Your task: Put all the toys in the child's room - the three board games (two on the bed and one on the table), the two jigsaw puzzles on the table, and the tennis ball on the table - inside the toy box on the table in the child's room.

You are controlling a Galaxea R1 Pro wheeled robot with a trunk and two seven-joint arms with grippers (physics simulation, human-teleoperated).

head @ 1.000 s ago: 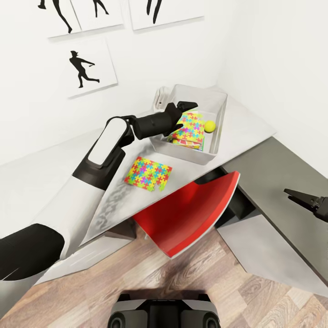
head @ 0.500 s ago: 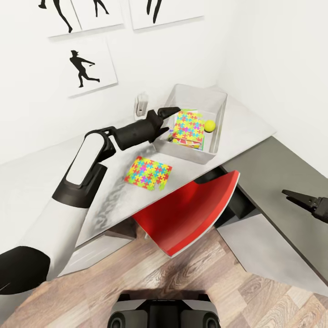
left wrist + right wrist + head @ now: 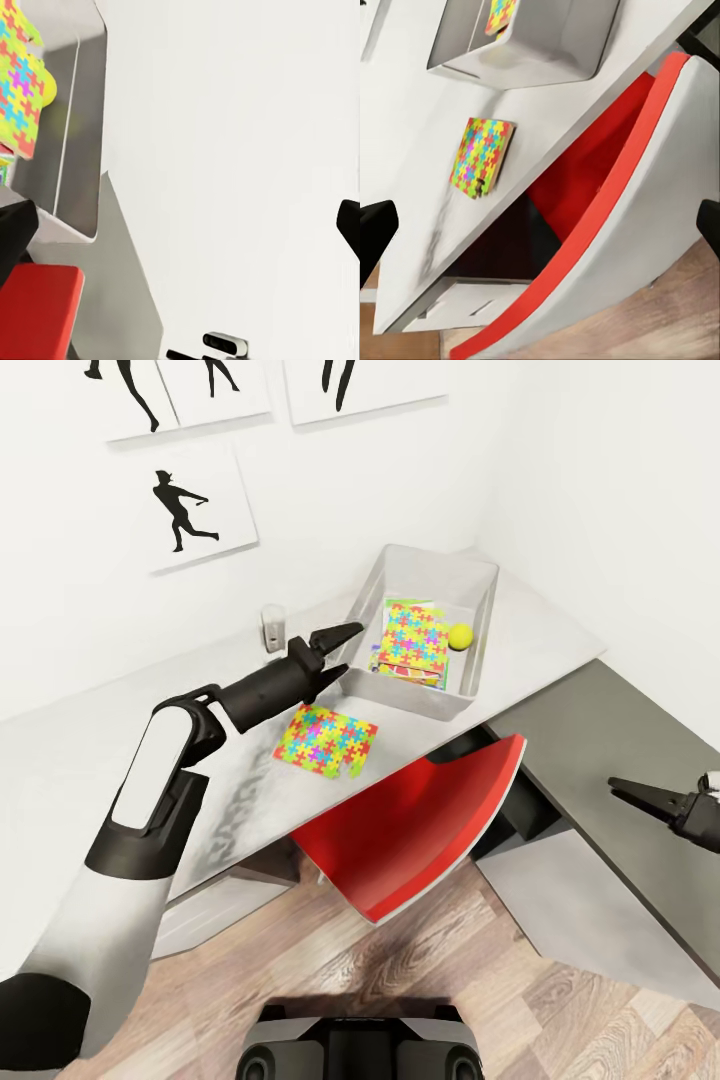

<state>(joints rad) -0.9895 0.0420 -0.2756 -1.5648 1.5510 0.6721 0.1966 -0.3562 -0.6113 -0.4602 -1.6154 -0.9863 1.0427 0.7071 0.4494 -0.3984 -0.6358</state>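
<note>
- The toy box (image 3: 478,622) sits on the table (image 3: 90,745) by the room's corner; inside it lie 1 jigsaw puzzle (image 3: 415,635) atop flat boxes (too hidden to name) and the tennis ball (image 3: 459,636) beside them.
- The 2nd jigsaw puzzle (image 3: 325,740) lies flat on the light-grey top, just outside the box's near wall — also visible in the right wrist view (image 3: 481,155).
- The left gripper (image 3: 345,642) hovers empty, near the box's outer wall above the table, fingers spread apart.
- The right gripper (image 3: 625,791) hangs over the dark corner section, well apart from the toys; its finger gap I cannot tell.
- A red chair (image 3: 420,820) is tucked under the desk.
</note>
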